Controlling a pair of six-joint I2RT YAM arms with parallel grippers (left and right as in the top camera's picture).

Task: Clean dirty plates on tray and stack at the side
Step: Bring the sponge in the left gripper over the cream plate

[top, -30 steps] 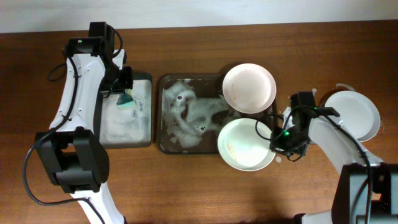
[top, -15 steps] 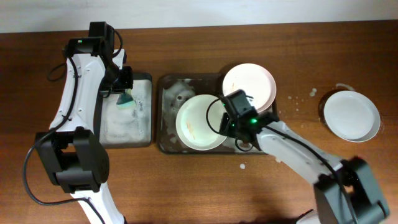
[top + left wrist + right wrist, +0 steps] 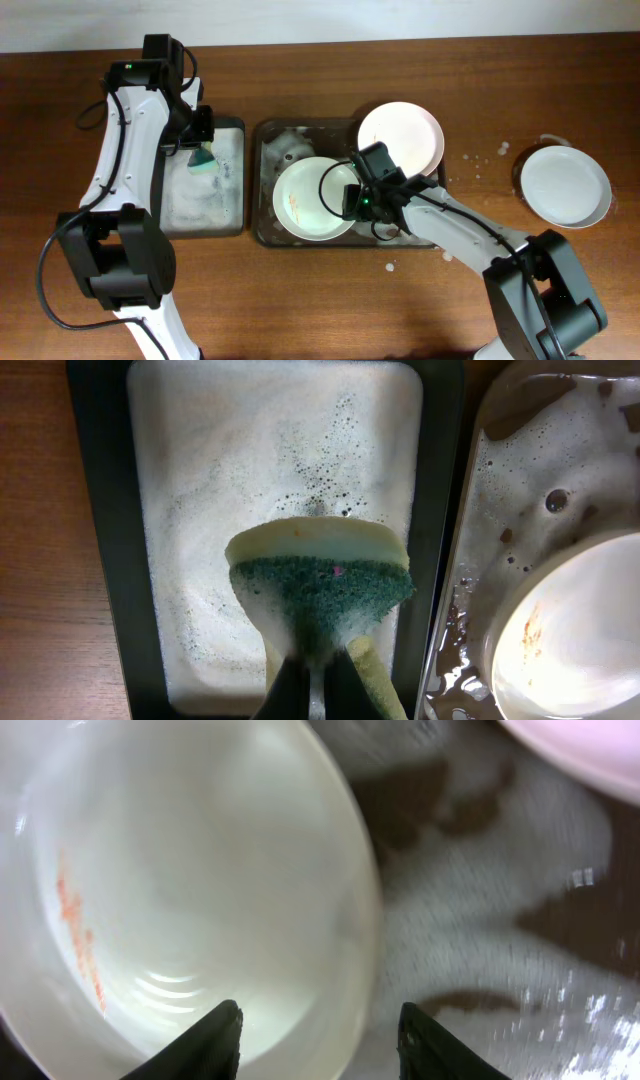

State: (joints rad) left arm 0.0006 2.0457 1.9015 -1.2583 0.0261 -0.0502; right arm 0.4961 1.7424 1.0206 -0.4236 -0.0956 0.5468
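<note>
Brown wood tabletop, overhead: the foamy tray, long axis left to right, holds a mint plate lying flat, hollow up, with a pink plate at its far right corner. Left wrist: the left gripper is clenched on a green sponge over a smaller soapy tray. Right wrist: the right gripper is released, fingers astride the orange-smeared mint plate's rim.

No legible text, label, brand mark, number or sign found in any view, none readable on the plates, tray or sponge
</note>
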